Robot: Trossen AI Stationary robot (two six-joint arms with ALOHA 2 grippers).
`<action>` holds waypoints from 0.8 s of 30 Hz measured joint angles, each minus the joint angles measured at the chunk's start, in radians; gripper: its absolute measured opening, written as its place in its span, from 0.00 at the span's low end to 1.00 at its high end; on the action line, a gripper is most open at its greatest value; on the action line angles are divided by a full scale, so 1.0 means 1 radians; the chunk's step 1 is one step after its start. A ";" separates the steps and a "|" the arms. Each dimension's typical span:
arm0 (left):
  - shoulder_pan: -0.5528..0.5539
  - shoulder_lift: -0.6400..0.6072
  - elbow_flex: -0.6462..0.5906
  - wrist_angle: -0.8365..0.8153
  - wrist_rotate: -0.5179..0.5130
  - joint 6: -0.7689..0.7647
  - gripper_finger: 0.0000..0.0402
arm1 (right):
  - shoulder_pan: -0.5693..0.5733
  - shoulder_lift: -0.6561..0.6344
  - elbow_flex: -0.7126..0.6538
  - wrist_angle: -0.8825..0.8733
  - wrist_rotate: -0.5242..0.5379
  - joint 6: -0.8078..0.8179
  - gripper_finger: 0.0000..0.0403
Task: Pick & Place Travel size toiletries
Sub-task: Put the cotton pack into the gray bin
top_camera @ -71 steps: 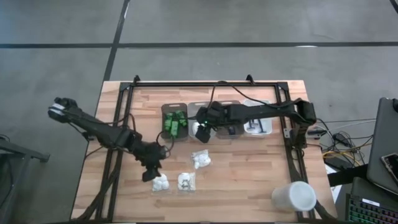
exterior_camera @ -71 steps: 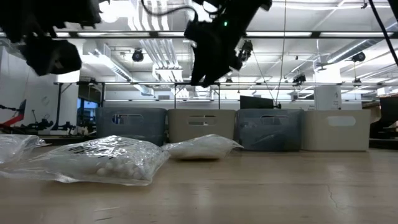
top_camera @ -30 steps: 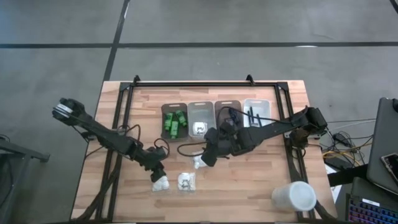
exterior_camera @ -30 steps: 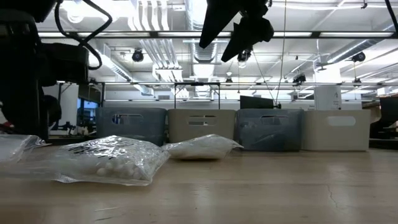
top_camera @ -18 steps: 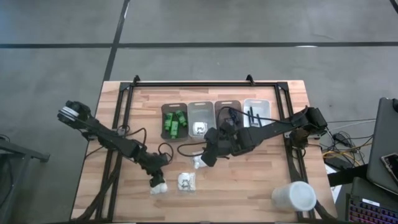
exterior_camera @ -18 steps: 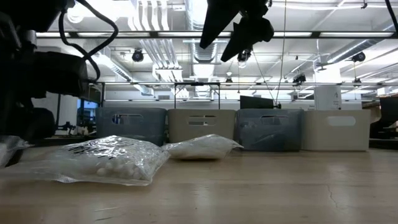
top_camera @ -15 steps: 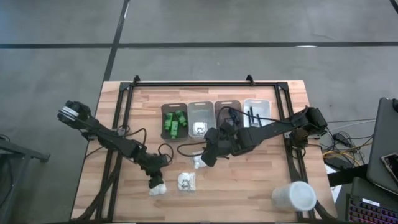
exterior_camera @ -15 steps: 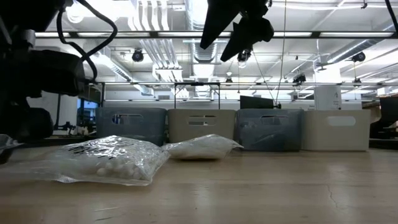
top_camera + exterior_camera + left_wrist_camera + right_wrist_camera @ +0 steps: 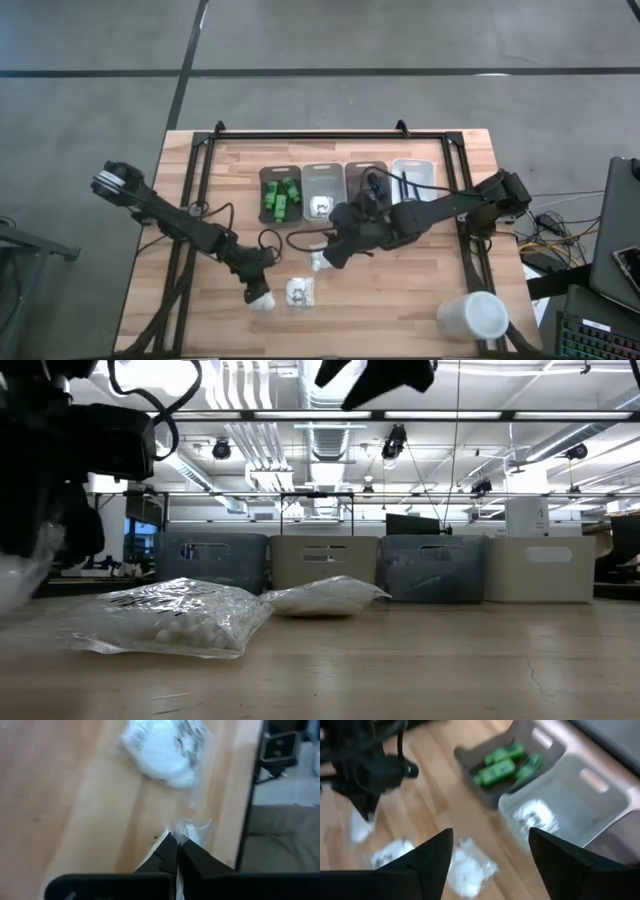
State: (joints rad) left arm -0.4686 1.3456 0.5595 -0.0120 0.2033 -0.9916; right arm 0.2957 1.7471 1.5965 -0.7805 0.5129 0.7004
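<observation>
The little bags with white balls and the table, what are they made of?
The bags look like thin clear plastic: shiny, crinkled, with white puffs showing through, maybe cotton. The table looks like wood: pale planks with grain lines and a smooth finish.

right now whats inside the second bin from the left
The second bin holds one clear packet of white puffs, at its near end; the right wrist view shows the same. The rest of its floor looks bare. Nothing covers it from above.

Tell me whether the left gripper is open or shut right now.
Shut. In the left wrist view the left gripper has its two dark fingers pressed together, pinching the edge of a clear packet of white puffs above the wooden table.
</observation>
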 joint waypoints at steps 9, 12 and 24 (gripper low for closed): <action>0.050 -0.129 0.009 -0.050 -0.155 0.021 0.01 | 0.040 -0.103 0.062 -0.037 0.184 -0.006 0.57; 0.099 -0.204 0.009 -0.030 -0.253 0.024 0.01 | 0.054 -0.138 0.062 -0.056 0.198 0.003 0.55; 0.431 -0.192 0.144 0.210 -0.358 0.173 0.00 | 0.126 -0.245 0.053 -0.054 0.334 0.020 0.54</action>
State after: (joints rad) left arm -0.0374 1.1533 0.7036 0.1978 -0.1545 -0.8184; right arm 0.4213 1.5017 1.6491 -0.8345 0.8470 0.7207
